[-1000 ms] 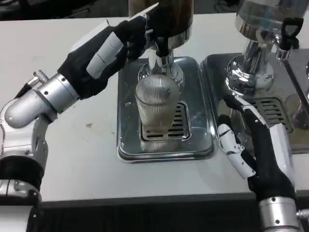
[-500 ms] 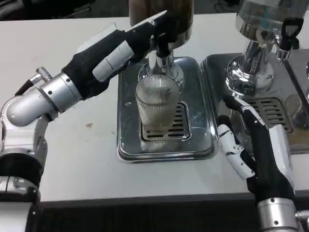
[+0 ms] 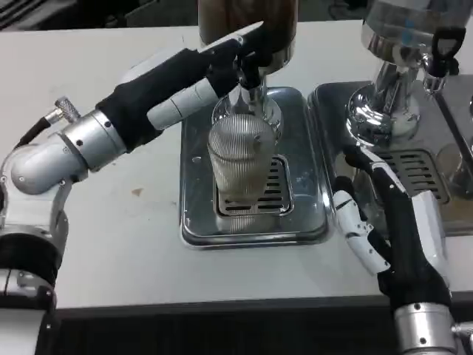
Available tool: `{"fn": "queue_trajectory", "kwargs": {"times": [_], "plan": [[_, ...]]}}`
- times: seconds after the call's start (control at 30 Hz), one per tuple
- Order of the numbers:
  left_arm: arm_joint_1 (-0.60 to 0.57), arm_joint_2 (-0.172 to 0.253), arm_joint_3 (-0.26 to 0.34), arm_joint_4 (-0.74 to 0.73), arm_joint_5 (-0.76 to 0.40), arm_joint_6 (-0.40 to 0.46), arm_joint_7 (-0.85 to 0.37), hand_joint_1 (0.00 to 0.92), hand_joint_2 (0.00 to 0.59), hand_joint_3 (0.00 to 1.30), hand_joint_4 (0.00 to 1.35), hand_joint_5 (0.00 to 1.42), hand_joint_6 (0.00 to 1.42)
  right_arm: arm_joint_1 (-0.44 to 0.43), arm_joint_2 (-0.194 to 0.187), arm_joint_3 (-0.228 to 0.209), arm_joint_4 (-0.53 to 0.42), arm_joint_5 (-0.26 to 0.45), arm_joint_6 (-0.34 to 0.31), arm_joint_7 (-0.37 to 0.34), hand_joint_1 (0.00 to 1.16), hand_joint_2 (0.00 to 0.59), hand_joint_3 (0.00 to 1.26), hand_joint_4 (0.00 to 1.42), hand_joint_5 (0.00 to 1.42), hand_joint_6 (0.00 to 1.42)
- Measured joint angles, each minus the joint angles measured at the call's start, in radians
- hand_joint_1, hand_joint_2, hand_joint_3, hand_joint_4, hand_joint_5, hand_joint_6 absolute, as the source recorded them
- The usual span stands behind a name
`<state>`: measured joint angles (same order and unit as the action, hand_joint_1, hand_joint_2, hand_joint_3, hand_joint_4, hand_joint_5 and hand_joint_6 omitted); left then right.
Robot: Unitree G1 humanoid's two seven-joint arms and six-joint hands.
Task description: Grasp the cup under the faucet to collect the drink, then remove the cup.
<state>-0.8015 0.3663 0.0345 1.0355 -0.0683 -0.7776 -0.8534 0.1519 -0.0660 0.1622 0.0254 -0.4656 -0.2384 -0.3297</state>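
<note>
Under the faucet (image 3: 250, 74), the ribbed cup (image 3: 238, 163) stands on the drip tray (image 3: 303, 185); left hand (image 3: 203, 74) touches the faucet, finger spread unclear; right hand (image 3: 384, 222) rests open-fingered, holding nothing.

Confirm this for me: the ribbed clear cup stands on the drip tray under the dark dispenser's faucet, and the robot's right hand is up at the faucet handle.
Not quite. The ribbed clear cup does stand on the steel drip tray under the faucet, but the head view shows the left hand at the handle. The right hand rests low beside the tray.

A ribbed clear cup (image 3: 238, 166) stands on a glossy metal drip tray (image 3: 198, 222) atop a matt white table (image 3: 111, 244).
</note>
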Motion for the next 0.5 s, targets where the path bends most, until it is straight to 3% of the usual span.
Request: {"fn": "queue_trajectory", "kwargs": {"times": [0.5], "plan": [[0.001, 0.022, -0.056, 0.007, 0.077, -0.097, 0.1, 0.0, 0.045, 0.07, 0.0, 0.1, 0.05, 0.0, -0.002, -0.001, 0.0, 0.022, 0.0, 0.005, 0.21, 0.433, 0.23, 0.22, 0.11, 0.06]]}}
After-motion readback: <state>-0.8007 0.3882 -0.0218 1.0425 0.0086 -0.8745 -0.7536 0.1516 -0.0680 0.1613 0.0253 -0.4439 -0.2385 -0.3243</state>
